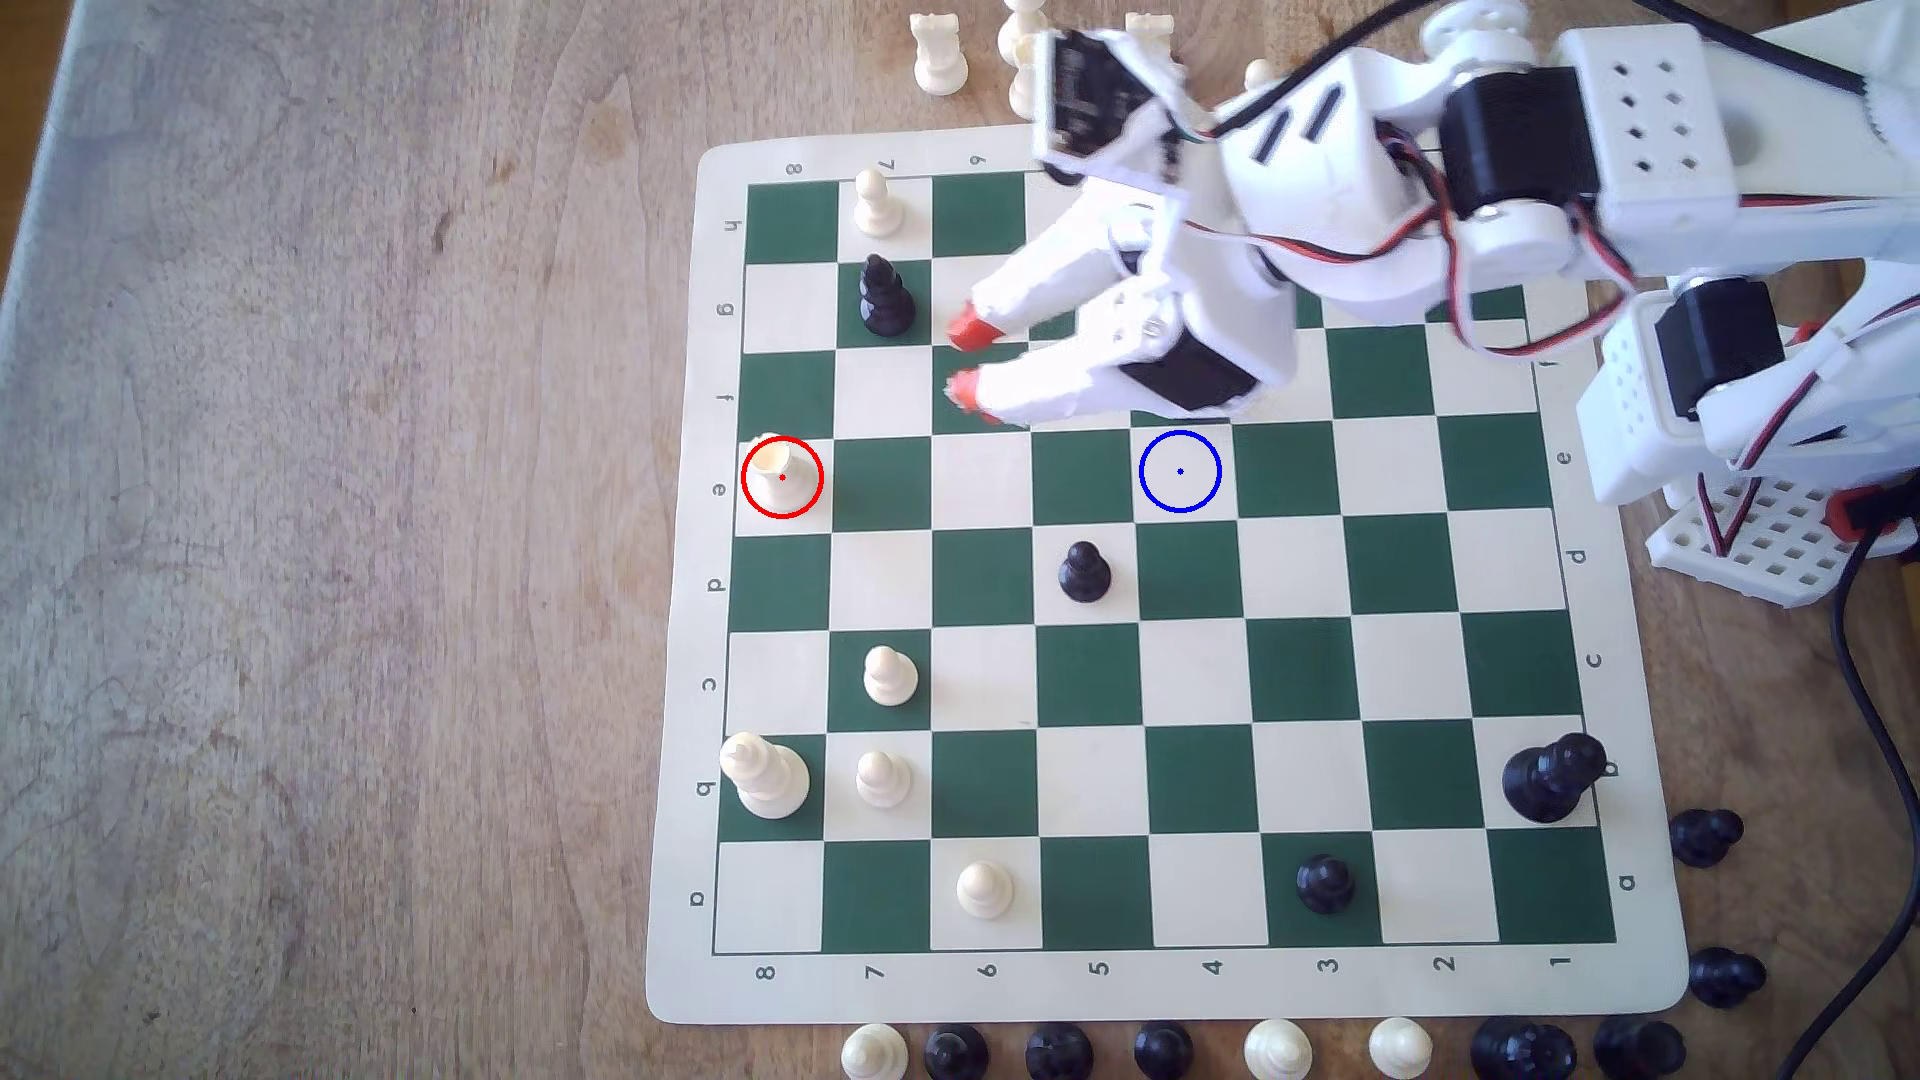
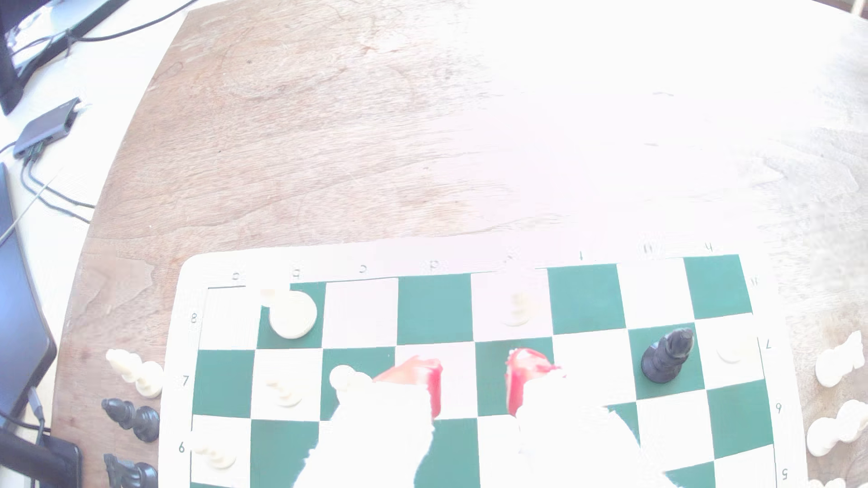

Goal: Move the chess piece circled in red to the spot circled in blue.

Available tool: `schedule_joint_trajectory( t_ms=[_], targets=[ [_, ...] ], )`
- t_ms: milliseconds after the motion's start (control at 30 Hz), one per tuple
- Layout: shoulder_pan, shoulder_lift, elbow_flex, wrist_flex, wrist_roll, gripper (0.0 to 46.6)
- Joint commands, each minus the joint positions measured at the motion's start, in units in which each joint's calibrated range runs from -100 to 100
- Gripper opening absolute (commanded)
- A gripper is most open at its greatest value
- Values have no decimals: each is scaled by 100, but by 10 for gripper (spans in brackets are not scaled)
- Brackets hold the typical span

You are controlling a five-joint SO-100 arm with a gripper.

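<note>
The cream-white rook [image 1: 781, 476] stands inside the red circle on a cream square at the board's edge, on the exterior view's left. The blue-circled cream square [image 1: 1179, 470] lies in the same row, several squares to the right, and is bare. My gripper [image 1: 966, 360] hovers over the board above that row, between the two columns, with its red fingertips [image 1: 972, 330] spread and nothing between them. In the wrist view the rook [image 2: 516, 307] is a faint washed-out shape just beyond the open gripper [image 2: 474, 382], slightly off the gap's centre line.
A black piece [image 1: 885, 298] and a white pawn [image 1: 878, 203] stand close to the fingertips. A black pawn [image 1: 1083, 571] sits one row below the blue circle. More white pieces [image 1: 889, 675] and black pieces [image 1: 1551, 777] dot the board [image 1: 1101, 992]; captured pieces line its edges.
</note>
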Motion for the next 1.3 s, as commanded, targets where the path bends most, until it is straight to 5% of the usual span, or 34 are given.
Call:
schedule_joint_trajectory(
  t_ms=[0, 467, 1267],
  targets=[
    [174, 1005, -1499, 356, -132, 98],
    [190, 3968, -4355, 626, -508, 174],
    [338, 5878, -5896, 904, -474, 154]
  ],
)
